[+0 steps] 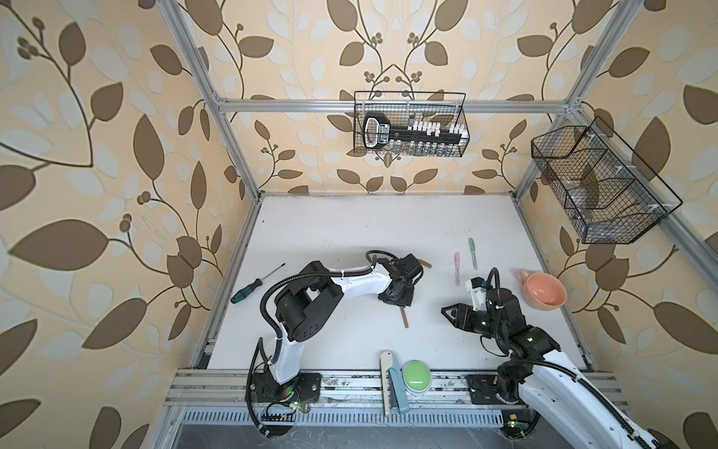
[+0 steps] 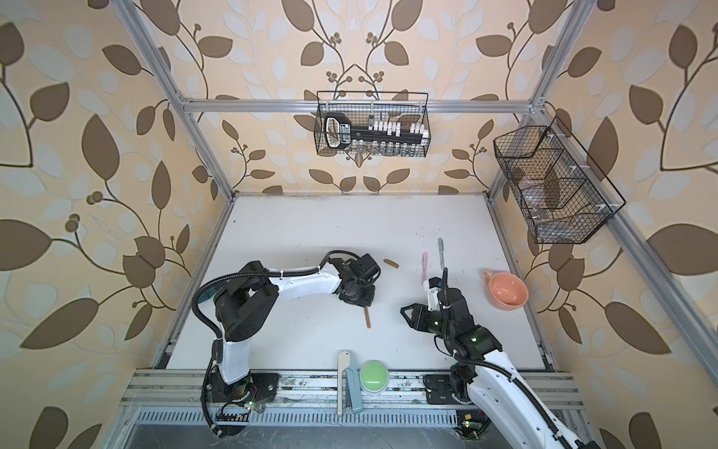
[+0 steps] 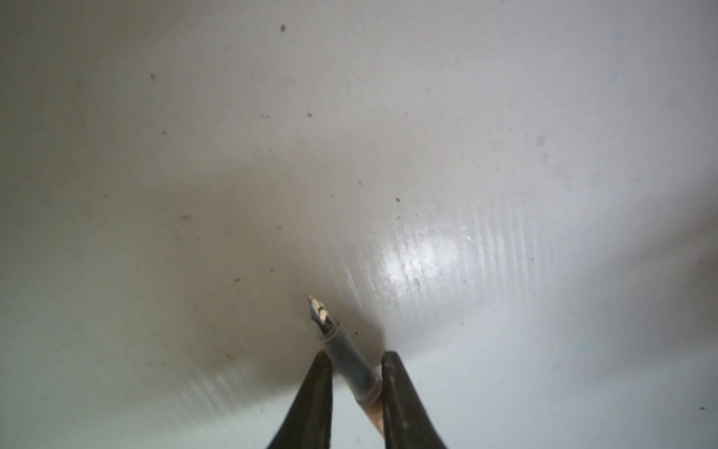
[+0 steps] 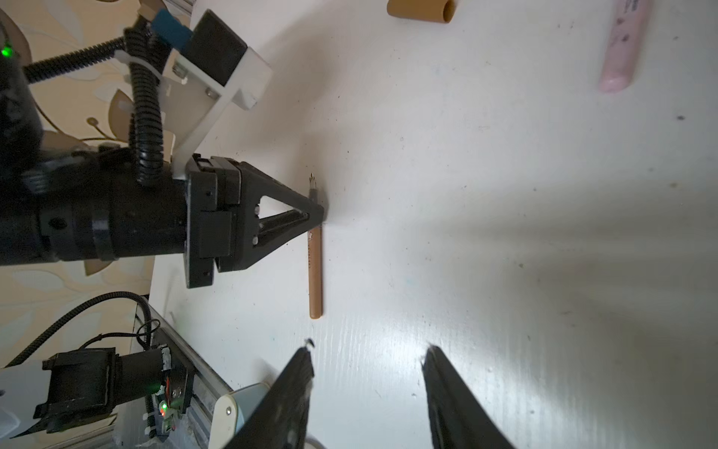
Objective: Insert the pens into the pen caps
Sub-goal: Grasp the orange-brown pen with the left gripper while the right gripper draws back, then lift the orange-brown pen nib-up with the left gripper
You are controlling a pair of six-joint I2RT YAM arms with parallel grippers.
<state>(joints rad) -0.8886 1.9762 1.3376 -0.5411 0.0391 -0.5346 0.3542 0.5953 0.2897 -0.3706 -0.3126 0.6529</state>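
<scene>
The left claw (image 3: 354, 355) is down on the white surface (image 1: 330, 233). It is part open around the brown pen (image 4: 315, 272) close to its dark tip, and the rest of the pen lies flat. The right claw (image 4: 367, 350) hangs over the surface near it, spread wide with nothing inside. The brown cap (image 2: 391, 263) lies farther back, apart from the pen, and the pink pen (image 1: 457, 268) and green pen (image 1: 472, 252) lie side by side to the right.

My table (image 1: 349, 233): screwdriver (image 1: 256, 285) lying at my left; peach cup (image 1: 543, 290) upright at my right; green button (image 1: 416, 376) on the front rail (image 1: 349, 383).
</scene>
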